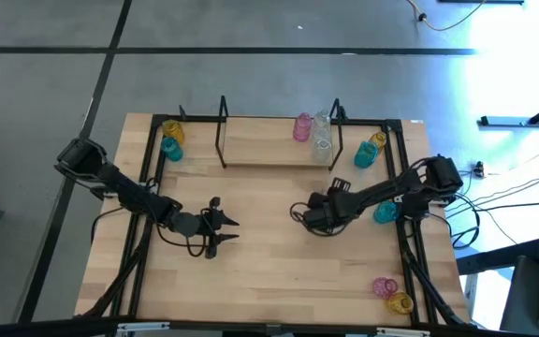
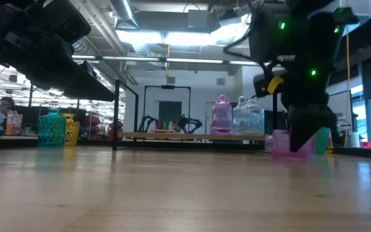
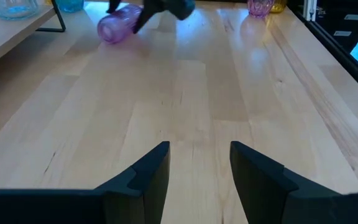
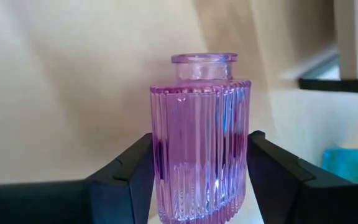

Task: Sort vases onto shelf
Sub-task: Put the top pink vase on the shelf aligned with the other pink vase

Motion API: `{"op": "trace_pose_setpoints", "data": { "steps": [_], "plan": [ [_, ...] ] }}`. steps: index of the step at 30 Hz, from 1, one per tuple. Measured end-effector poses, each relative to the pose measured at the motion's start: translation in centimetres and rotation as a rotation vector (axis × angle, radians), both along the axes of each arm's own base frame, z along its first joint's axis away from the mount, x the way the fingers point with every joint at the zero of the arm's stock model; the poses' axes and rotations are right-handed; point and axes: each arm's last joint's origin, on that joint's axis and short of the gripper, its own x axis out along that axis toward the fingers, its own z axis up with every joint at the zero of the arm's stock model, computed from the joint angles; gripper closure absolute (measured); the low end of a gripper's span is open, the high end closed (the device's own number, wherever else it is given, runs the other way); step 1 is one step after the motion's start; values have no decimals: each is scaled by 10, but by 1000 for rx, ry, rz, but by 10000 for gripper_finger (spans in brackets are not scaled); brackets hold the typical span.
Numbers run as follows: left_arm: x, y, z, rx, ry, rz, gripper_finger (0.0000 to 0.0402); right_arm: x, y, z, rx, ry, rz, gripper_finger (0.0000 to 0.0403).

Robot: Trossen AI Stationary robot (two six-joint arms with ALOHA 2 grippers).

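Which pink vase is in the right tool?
The pink vase mid-table, between the right tool fingers; the other pink ones stand on the shelf and near the table's front right corner.

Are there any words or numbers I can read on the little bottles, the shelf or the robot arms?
None can be read.
The ribbed pink glass vase between the right gripper fingers carries no text.
The light-wood shelf with black wire ends is plain.
Background clutter in the low view is too blurred to read.

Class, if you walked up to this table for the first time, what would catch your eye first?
The right gripper near the table's middle, closed on a ribbed pink glass vase. Next, the low light-wood shelf at the far edge, bearing a pink vase and clear vases.
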Motion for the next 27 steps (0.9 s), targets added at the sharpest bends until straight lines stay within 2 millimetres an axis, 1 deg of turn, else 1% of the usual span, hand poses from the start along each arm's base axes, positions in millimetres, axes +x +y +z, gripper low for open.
{"op": "trace_pose_setpoints", "data": {
  "steps": [6, 11, 13, 18, 24, 27],
  "plan": [
    [0, 0, 0, -1, 0, 0, 240, 9, 31, 9, 21, -111, 127, 205],
    [0, 0, 0, -2, 0, -1, 240, 17, 49, 11, -6, -233, 231, 205],
    [0, 0, 0, -3, 0, -1, 240, 21, 54, 13, -15, -289, 255, 205],
    [0, 0, 0, -3, 0, -1, 240, 32, 64, 16, 28, -439, 300, 205],
    [0, 0, 0, -3, -1, -1, 240, 37, 68, 2, 87, -674, 376, 204],
    [0, -1, 0, -5, -4, -1, 240, 35, 67, -5, 117, -798, 409, 204]
  ]
}}
